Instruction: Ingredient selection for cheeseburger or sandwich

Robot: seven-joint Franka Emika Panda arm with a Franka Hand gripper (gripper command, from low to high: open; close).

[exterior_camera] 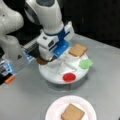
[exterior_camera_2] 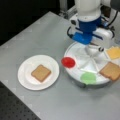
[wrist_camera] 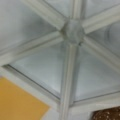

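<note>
A red round disc (exterior_camera: 69,77) sits in a front compartment of the white divided tray (exterior_camera: 53,75), a green leaf-like piece (exterior_camera_2: 88,77) in the next one. Near the tray, a white paper plate (exterior_camera_2: 26,80) rests on the grey table (exterior_camera_2: 37,35).

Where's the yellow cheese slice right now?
The cheese slice lies in a compartment of the white divided tray, at a front view's right, just above the tray's bread square and beside the end effector.
</note>
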